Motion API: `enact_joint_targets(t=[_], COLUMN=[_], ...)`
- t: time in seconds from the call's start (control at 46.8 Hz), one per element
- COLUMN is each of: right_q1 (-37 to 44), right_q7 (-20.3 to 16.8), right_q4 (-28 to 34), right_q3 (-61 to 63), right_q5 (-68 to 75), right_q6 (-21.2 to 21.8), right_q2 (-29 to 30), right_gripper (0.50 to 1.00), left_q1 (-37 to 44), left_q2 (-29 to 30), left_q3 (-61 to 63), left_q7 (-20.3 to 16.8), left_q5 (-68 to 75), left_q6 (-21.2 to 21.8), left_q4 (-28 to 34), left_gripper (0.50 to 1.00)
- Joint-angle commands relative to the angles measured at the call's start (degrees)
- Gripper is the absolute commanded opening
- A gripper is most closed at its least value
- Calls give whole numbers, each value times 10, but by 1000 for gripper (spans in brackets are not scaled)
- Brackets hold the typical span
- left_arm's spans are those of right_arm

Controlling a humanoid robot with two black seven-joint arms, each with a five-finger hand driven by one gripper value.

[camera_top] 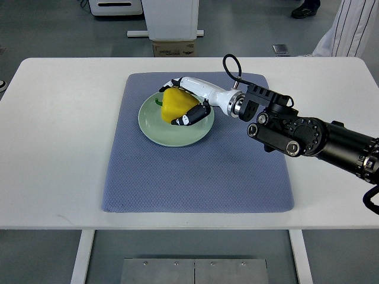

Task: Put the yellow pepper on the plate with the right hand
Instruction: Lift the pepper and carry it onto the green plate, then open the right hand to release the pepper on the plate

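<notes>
The right hand (185, 104) reaches in from the right edge on a black arm and wraps its fingers (190, 115) around the yellow pepper (176, 103), gripping it. The pepper sits over the pale green plate (155, 129), toward its far right part; whether it touches the plate surface cannot be told. The plate lies on the far left area of a blue-grey mat (201, 171), which covers the middle of the white desk (53, 148). Beyond the desk's far right corner, a person's striped sleeve (346, 29) shows at the picture's edge.
</notes>
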Motion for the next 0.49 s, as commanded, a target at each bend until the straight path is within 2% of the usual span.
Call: enact_joint_targets(t=[0.0, 0.321, 0.385, 0.449, 0.47], right_q1=[-1, -7, -7, -8, -9], right_q7=[0, -2, -3, -3, -3], right_q4=[2, 4, 3, 3, 3], right_q3=[-9, -17, -15, -14, -14], right_q5=[0, 1, 1, 8, 12], right_q6=[0, -1, -3, -14, -18], right_q2=[0, 0, 0, 0, 0], right_gripper=[500, 500, 637, 690, 725], left_q1=[-1, 0, -1, 0, -1], left_q2=[0, 0, 0, 0, 0], left_q3=[0, 0, 0, 0, 0], left_q7=[0, 0, 0, 0, 0], left_q5=[0, 0, 0, 1, 0], left_q6=[0, 0, 0, 0, 0], left_q4=[-1, -1, -1, 0, -1], left_gripper=[1000, 1000, 1000, 1000, 1000])
